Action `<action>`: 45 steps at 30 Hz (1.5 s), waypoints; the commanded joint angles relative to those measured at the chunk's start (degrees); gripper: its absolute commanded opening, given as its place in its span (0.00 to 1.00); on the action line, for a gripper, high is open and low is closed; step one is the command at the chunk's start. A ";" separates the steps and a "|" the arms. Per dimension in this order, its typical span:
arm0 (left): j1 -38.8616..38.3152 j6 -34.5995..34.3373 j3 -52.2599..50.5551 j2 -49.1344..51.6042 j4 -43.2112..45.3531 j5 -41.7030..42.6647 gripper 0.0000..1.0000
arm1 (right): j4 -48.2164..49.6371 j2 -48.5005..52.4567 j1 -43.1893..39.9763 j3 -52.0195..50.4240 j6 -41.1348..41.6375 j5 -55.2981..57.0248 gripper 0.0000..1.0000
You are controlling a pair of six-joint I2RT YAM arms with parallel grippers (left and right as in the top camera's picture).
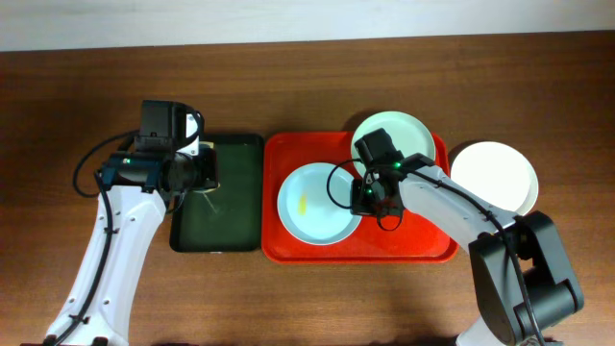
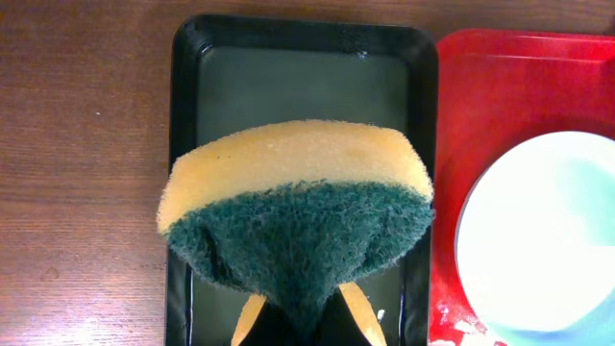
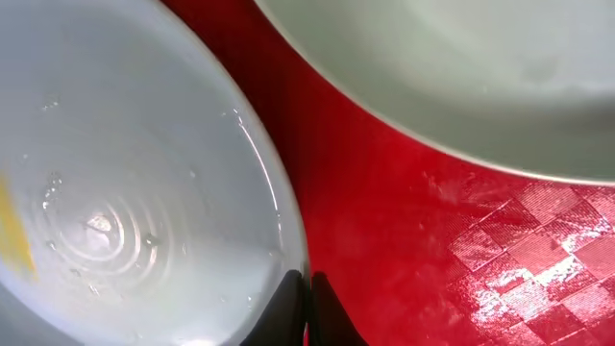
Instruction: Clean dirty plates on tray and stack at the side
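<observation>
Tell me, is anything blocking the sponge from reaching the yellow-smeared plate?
Nothing visible does. Between the sponge and the smeared plate lie only the low rims of the green tray and red tray. The right tool sits shut at the plate's far rim.

Crowded tray, one open corner
The pale blue plate (image 1: 309, 207) and the mint plate (image 1: 402, 135) leave only a narrow red strip between them; the front right corner of the red tray (image 1: 423, 248) lies bare.

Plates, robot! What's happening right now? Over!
Left gripper shut on sponge, over green tray. Right gripper shut on rim of smeared blue plate, on red tray. White plate off to the side. Nothing blocking.
</observation>
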 commanded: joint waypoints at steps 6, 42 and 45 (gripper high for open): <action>-0.74 2.49 0.37 0.39 0.11 2.69 0.00 | 3.19 -0.31 -0.13 -0.22 -0.02 0.98 0.11; -19.61 -6.80 12.52 27.91 0.83 8.87 0.00 | 3.56 -0.31 -0.13 -0.26 -0.09 -3.61 0.04; -19.61 -6.82 12.52 30.88 1.42 8.90 0.00 | 3.56 -0.31 -0.13 -0.26 -0.09 -3.61 0.04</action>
